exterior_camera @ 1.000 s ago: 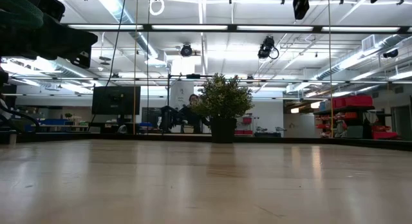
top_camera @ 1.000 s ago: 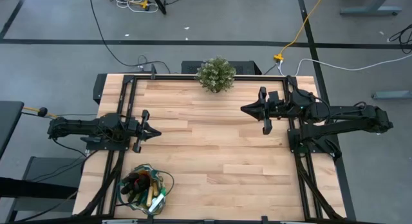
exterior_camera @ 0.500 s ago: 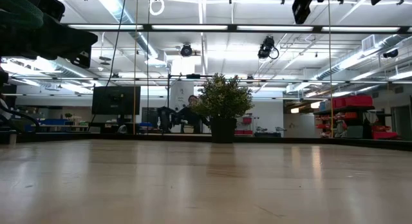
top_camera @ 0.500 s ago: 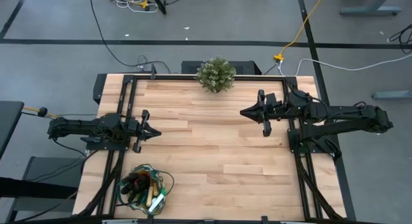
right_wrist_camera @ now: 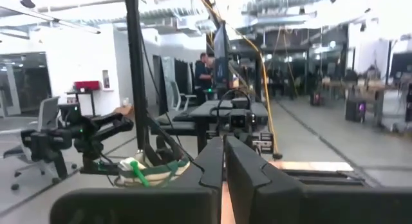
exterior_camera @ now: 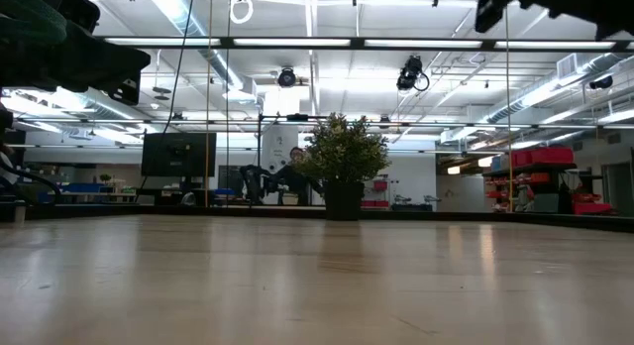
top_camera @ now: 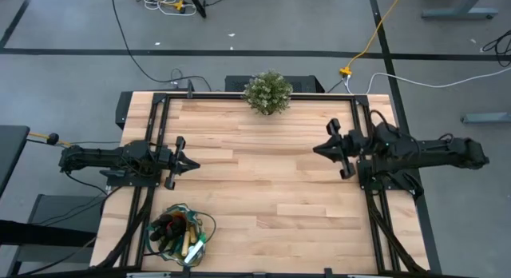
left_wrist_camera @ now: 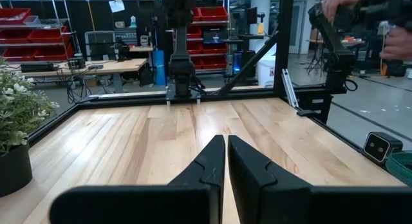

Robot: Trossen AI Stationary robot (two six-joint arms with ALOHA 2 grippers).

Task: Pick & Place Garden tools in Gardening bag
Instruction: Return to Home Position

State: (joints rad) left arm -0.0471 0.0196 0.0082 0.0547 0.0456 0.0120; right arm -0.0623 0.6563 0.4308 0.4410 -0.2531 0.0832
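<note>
While both dark arms reach in from the table's sides, the small round tan fabric gardening bag with green trim [top_camera: 182, 234] sits at the near left corner of the light wooden table [top_camera: 263, 190]. Its mouth is filled with garden tools [top_camera: 177, 228]: dark, red and pale shapes crowded together, too small to tell apart. The left gripper [top_camera: 190, 161] hovers just beyond the bag, toward the table's middle and apart from it. Its wrist view shows the two dark fingers [left_wrist_camera: 209, 163] pressed together on nothing. The right gripper [top_camera: 318, 150] is across the table by the right rail, well apart from the bag, its fingers [right_wrist_camera: 212, 161] likewise together, holding nothing. A bushy green potted plant [top_camera: 268, 92] stands at the far edge, touching neither arm. Black frame rails [top_camera: 239, 95] border the tabletop. In the room beyond, a person [exterior_camera: 295, 167] shows behind the plant.
</note>
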